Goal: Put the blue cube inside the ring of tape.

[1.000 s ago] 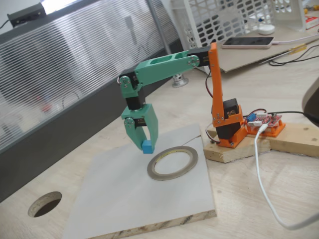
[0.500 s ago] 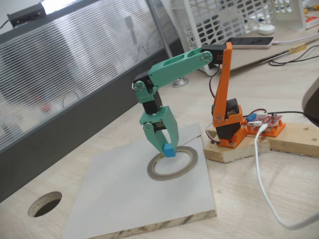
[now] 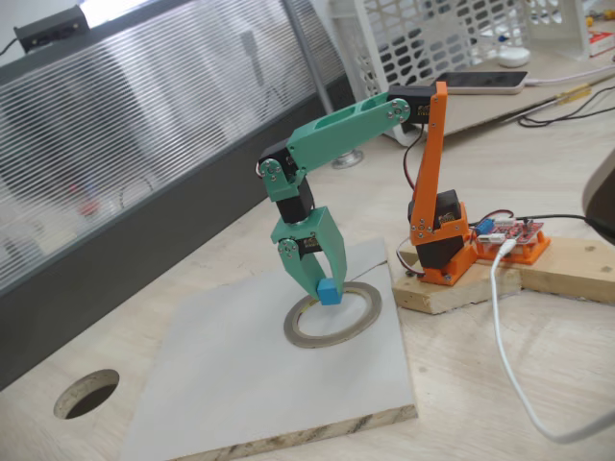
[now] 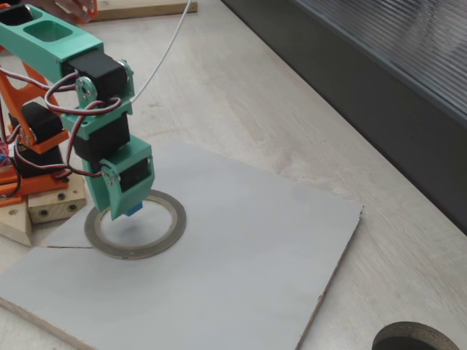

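Note:
The blue cube (image 3: 329,292) is pinched between the tips of my green gripper (image 3: 327,288), held a little above the board. In both fixed views the cube (image 4: 133,211) hangs over the ring of tape (image 3: 332,314), near its left inner edge in one view, and casts a shadow inside the ring (image 4: 136,224). The ring lies flat on the grey board (image 3: 259,375), grey-silver with a yellowish inner rim. My gripper (image 4: 128,211) points down, shut on the cube.
The arm's orange base (image 3: 437,245) stands on a wooden block right of the ring. A dark round hole (image 3: 86,393) is cut in the table at the front left. A white cable (image 3: 504,355) runs along the right. A dark wall (image 4: 379,95) borders the table.
Over the last second my gripper carried the cube rightward and down, from left of the ring to above its inside. In the last half second it barely moved.

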You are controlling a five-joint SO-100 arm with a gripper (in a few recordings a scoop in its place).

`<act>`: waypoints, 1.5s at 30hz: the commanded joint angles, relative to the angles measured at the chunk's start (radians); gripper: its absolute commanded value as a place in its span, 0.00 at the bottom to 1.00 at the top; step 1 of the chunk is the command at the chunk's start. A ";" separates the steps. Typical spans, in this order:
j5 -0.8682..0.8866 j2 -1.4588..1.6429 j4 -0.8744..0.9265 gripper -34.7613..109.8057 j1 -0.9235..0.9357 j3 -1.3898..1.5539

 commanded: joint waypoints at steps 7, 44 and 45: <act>0.003 0.029 0.003 0.26 0.008 0.008; 0.002 0.020 0.014 0.39 0.006 0.008; 0.005 0.020 0.014 0.42 0.008 0.008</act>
